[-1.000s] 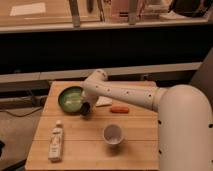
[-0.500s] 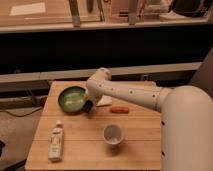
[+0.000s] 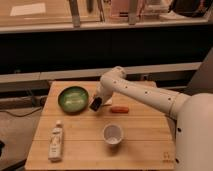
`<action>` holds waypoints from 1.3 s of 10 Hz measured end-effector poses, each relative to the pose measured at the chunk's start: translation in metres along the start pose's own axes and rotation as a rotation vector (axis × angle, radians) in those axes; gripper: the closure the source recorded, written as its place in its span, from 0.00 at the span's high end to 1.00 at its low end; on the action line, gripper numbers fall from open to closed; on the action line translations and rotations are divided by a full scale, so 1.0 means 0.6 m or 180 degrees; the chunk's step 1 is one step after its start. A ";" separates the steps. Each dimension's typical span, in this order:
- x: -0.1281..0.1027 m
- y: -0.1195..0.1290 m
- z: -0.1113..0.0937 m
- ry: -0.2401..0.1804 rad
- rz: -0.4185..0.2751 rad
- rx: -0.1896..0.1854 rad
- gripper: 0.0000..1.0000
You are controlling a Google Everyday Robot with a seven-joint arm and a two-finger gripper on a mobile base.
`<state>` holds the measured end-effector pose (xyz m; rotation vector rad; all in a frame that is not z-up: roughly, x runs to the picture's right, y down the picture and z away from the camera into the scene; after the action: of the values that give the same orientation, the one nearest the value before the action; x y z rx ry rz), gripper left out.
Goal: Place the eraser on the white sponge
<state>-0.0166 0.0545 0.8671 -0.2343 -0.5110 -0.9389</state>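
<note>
My gripper (image 3: 96,104) hangs low over the wooden table (image 3: 145,145), just right of the green bowl (image 3: 73,98). It is at the end of the white arm (image 3: 135,92) that reaches in from the right. A small dark shape sits at the gripper's tip. I cannot tell whether that shape is the eraser or part of the gripper. A small whitish pad, apparently the white sponge (image 3: 108,101), lies on the table right beside the gripper, partly hidden by the arm.
A small orange oblong piece (image 3: 119,109) lies just right of the gripper. A white cup (image 3: 113,134) stands at the front middle. A white bottle (image 3: 56,142) lies at the front left. A dark wall with a ledge runs behind the table.
The gripper has moved to the right, from the bowl's right rim toward the whitish pad, and slightly higher. Nothing else has moved.
</note>
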 end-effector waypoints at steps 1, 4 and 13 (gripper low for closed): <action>0.008 -0.005 -0.008 0.0001 0.0019 0.0047 0.00; 0.038 -0.024 -0.015 -0.0026 0.0077 0.0114 0.00; 0.070 -0.013 0.002 -0.0276 0.0317 0.0286 0.00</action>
<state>-0.0030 0.0211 0.8895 -0.2177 -0.6146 -0.8093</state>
